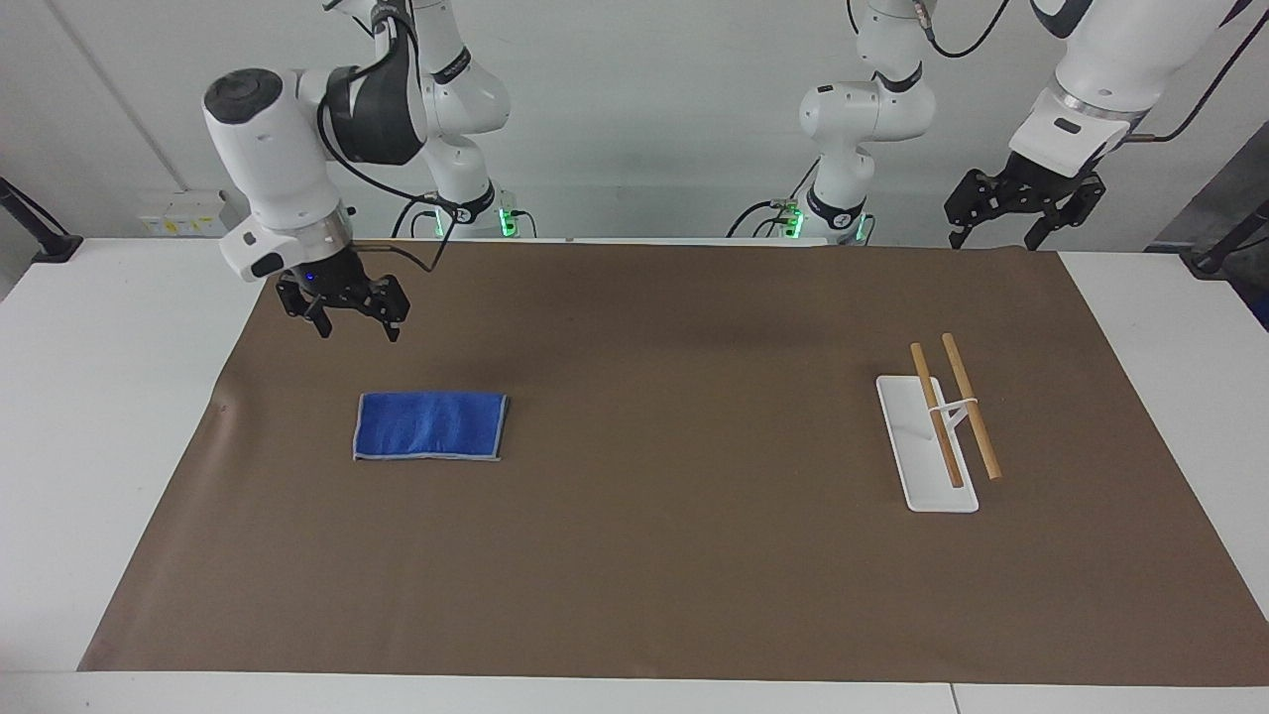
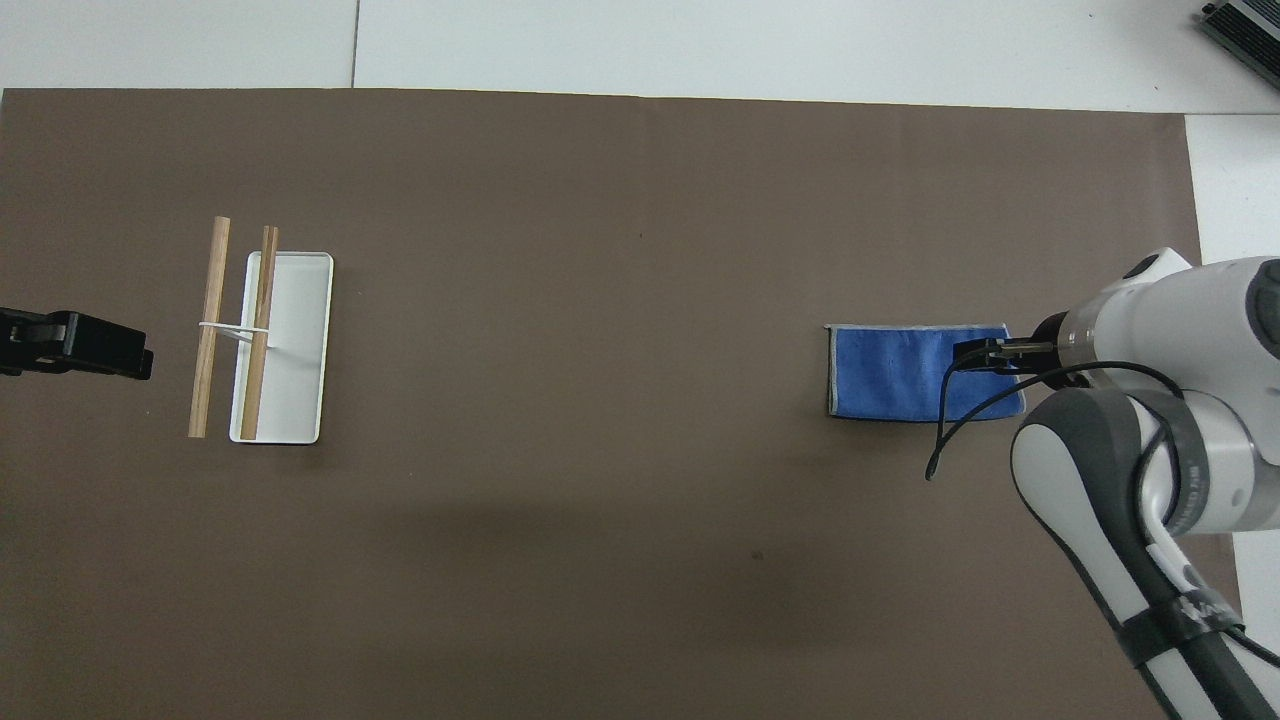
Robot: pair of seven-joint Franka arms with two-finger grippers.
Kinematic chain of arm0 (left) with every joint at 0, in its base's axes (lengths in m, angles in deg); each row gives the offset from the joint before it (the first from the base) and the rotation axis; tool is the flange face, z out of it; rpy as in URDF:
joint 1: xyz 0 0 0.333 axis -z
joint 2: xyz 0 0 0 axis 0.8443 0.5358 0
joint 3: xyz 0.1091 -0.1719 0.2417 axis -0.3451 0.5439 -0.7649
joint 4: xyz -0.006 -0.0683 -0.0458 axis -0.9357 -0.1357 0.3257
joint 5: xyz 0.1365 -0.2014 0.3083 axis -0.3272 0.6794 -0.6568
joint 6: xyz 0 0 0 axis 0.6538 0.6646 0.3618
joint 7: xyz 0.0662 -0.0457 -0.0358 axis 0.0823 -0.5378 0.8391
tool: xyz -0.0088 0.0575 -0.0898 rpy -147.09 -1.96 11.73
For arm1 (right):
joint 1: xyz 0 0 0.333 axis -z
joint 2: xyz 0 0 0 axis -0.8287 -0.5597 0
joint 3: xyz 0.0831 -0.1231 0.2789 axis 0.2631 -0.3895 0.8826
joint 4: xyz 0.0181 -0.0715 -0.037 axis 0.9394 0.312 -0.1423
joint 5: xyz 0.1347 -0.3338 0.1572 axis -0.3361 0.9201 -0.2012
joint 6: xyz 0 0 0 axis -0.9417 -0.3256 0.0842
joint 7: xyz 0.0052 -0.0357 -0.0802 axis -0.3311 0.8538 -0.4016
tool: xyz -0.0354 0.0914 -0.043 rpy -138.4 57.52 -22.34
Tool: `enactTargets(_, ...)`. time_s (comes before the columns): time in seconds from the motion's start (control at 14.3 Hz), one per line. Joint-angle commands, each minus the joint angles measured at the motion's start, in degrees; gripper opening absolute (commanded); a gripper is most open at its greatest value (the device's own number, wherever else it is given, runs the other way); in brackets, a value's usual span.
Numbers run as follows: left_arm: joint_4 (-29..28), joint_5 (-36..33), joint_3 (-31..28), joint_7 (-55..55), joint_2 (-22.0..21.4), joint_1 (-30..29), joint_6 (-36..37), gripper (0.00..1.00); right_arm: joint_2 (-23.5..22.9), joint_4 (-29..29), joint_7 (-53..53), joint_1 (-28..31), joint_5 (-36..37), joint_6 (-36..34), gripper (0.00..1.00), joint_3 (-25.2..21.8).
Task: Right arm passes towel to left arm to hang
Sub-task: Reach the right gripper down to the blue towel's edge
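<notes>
The blue towel (image 1: 430,425) (image 2: 900,372) lies flat and folded on the brown mat, toward the right arm's end of the table. My right gripper (image 1: 355,333) (image 2: 985,355), with its small blue wrist light, hangs open in the air over the towel's end nearest that arm's side, not touching it. In the overhead view the right arm's wrist covers that end of the towel. My left gripper (image 1: 996,238) (image 2: 120,352) waits open, raised above the mat's edge at the left arm's end, holding nothing.
A small rack (image 1: 907,426) (image 2: 300,340) with a white base and two wooden rods (image 1: 967,402) (image 2: 208,330) stands toward the left arm's end. The brown mat (image 1: 674,516) covers most of the white table (image 1: 99,397).
</notes>
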Motion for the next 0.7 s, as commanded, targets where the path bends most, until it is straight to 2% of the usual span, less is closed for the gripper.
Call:
enactTargets(0.0,-0.57,0.18,0.03,-0.35,-0.62,-0.28,0.55,1.00,-2.90,2.83,-0.40,-0.56,-0.99,7.35,1.00,0.25)
enactTargets(0.14,-0.57,0.18,-0.05,-0.35,-0.62,-0.28,0.46,1.00,-4.84,3.01,-0.92,-1.88,-0.99,9.74,1.00,0.25)
enactTargets(0.63,-0.57,0.18,-0.05,-0.35,-0.62,-0.28,0.55,1.00,-10.73,3.10,-8.13,-1.18,-1.17,15.02,1.00,0.25)
